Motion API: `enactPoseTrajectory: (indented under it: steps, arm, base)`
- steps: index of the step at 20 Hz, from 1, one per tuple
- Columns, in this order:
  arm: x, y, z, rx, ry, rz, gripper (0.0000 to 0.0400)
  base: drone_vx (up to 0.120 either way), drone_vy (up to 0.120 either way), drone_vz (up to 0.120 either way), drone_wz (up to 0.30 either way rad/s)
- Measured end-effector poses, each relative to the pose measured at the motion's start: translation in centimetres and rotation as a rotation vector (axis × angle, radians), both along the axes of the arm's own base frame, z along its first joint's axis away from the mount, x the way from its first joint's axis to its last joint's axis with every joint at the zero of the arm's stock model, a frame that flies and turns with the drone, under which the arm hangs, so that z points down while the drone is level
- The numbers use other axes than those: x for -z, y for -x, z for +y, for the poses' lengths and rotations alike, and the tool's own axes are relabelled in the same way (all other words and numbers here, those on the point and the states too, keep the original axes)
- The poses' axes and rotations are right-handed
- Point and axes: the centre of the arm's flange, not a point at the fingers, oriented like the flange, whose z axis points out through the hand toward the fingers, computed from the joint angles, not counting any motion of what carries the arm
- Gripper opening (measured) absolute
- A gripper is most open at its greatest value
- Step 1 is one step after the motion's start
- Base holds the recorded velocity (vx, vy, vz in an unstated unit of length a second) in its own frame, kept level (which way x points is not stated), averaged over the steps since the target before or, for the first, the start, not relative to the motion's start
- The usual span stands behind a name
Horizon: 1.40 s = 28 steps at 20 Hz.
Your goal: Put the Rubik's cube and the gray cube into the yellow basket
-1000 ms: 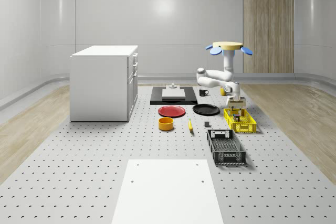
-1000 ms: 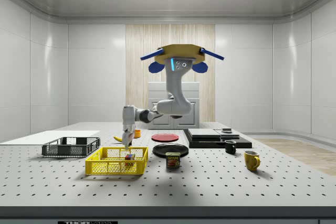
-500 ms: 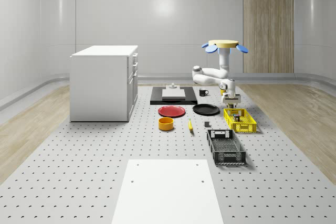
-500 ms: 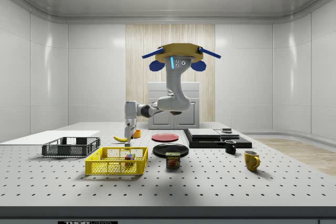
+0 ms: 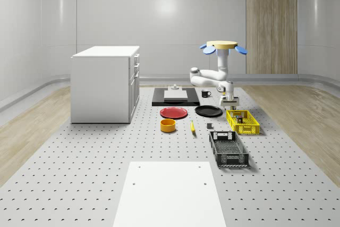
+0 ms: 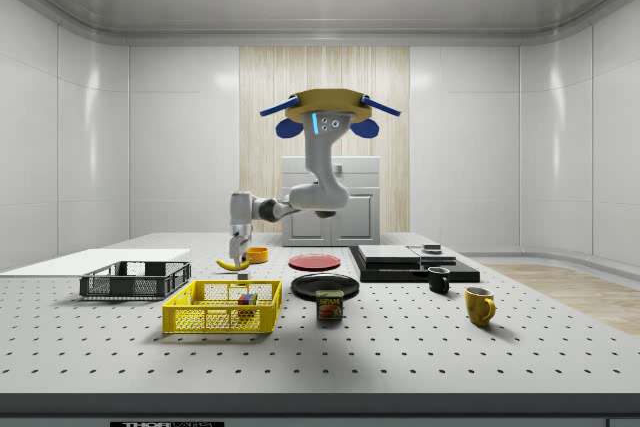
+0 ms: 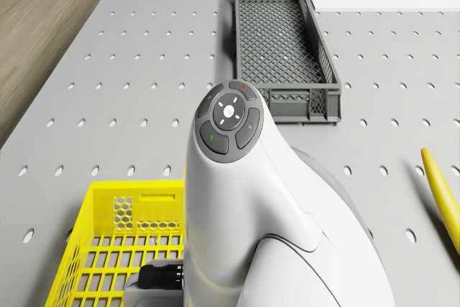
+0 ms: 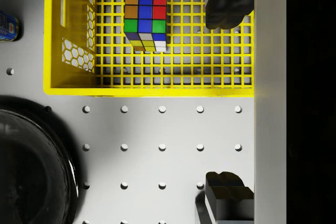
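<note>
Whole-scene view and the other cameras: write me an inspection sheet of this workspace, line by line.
Surface: perforated gray table, with a white sheet at its near end.
Job's things: Rubik's cube lies inside the yellow basket; the small gray cube is on the table between the banana and the yellow basket.
Clutter: black basket, red plate, black plate, orange bowl, banana, can, black mug, yellow mug.
Gripper: gripper open and empty, above the yellow basket's long side facing the banana; drone hovers over the table.
Cables: nothing seen.
Surroundings: white cabinet, wood floor.
</note>
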Motion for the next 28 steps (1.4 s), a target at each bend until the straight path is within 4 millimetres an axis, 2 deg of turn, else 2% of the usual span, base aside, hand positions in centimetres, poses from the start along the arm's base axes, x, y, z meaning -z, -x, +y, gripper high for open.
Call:
enactPoseTrajectory:
  steps: [5, 17, 24, 28]
  arm:
    - [0.0, 0.0, 0.0, 0.0, 0.0, 0.0, 0.04]
    - [0.01, 0.0, 0.0, 0.0, 0.0, 0.0, 0.04]
    - [0.01, 0.0, 0.0, 0.0, 0.0, 0.0, 0.04]
    - [0.01, 0.0, 0.0, 0.0, 0.0, 0.0, 0.04]
  base:
    - [0.112, -0.12, 0.0, 0.0]
    - [0.003, -0.12, 0.0, 0.0]
    - [0.0, -0.12, -0.114, 0.0]
    - [0.0, -0.12, 0.0, 0.0]
